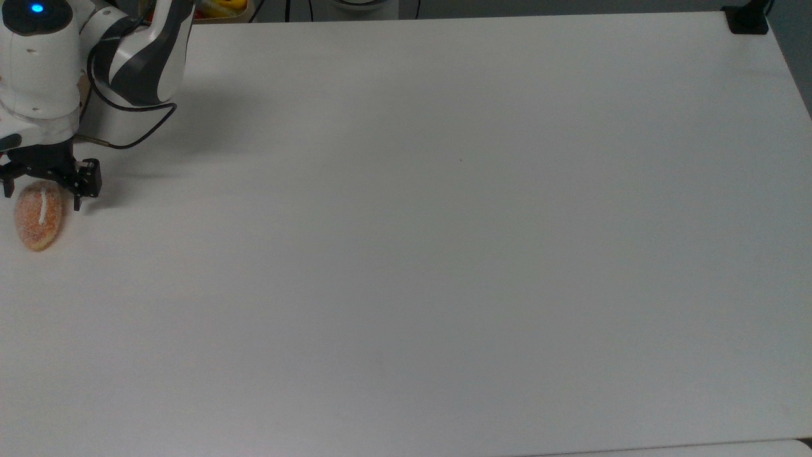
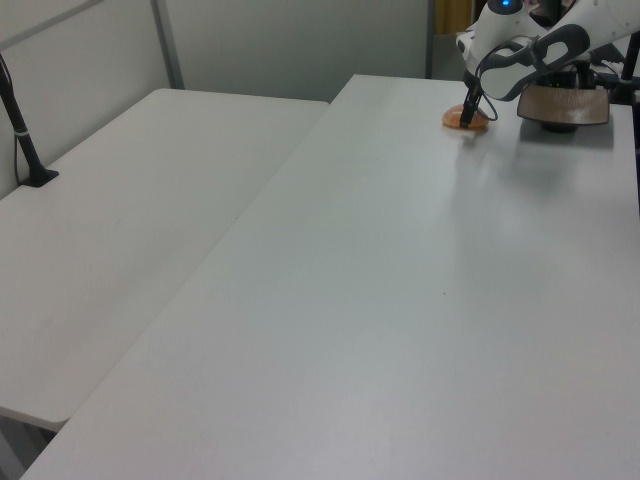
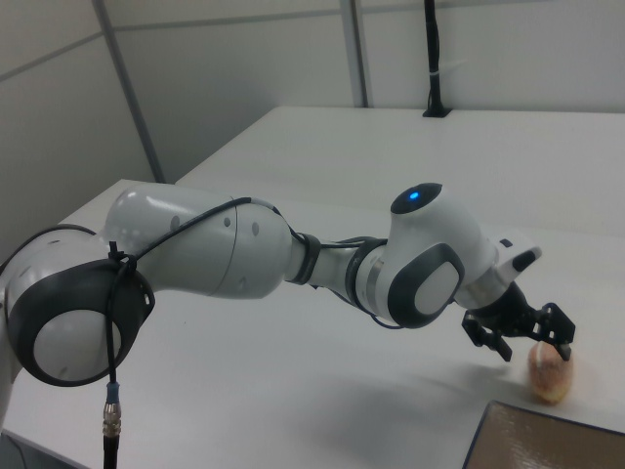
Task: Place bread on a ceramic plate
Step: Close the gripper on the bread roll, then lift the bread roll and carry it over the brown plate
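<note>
The bread [image 1: 39, 216] lies on the white table [image 1: 444, 254], at about 9 o'clock in the top view; the gripper [image 1: 42, 188] is spread apart over its end; it should be lowered, centred, then closed softly; the ceramic plate [image 3: 547, 440] waits just beside.

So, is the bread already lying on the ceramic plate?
No, the bread lies on the white table, apart from the ceramic plate.

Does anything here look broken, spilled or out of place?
Nothing stands out. The bread lies whole on the white table, the end effector straddles its end with open fingers, and the plate sits upright beside it.
</note>
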Robot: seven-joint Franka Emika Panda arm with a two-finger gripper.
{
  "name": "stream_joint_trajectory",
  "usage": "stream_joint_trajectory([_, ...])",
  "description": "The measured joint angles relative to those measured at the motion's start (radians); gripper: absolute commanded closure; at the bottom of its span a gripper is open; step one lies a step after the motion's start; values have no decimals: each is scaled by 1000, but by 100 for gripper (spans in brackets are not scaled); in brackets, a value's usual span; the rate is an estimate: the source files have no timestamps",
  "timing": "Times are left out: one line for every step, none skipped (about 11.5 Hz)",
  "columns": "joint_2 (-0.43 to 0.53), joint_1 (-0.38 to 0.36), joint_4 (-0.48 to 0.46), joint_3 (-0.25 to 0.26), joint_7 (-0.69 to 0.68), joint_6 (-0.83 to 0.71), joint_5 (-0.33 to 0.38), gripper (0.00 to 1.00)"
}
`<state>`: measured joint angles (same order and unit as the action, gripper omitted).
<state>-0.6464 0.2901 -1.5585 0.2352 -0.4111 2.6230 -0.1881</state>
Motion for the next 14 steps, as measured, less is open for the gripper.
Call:
stream_joint_trajectory([-4, 1, 0, 0, -1, 0, 0, 0])
stream_joint_trajectory([-9, 3, 3, 0, -1, 8, 0, 0])
stream_joint_trajectory([-15, 4, 8, 0, -1, 19, 0, 0])
stream_joint_trajectory([-23, 6, 12, 0, -1, 24, 0, 7])
stream_joint_trajectory([-29, 9, 13, 0, -1, 31, 0, 29])
stream_joint_trajectory([-33, 10, 14, 0, -2, 34, 0, 39])
stream_joint_trajectory([-34, 11, 16, 0, -2, 35, 0, 50])
stream_joint_trajectory([-35, 11, 18, 0, -1, 35, 0, 53])
stream_joint_trajectory([-36, 11, 21, 0, -1, 35, 0, 60])
stream_joint_trajectory([-36, 11, 24, 0, -1, 35, 0, 63])
stream_joint_trajectory([-36, 11, 25, 0, -1, 35, 0, 63])
stream_joint_trajectory([-36, 11, 26, 0, -1, 35, 0, 63])
stream_joint_trajectory([-36, 11, 26, 0, -1, 35, 0, 63])
stream_joint_trajectory([-36, 11, 27, 0, -1, 35, 0, 63])
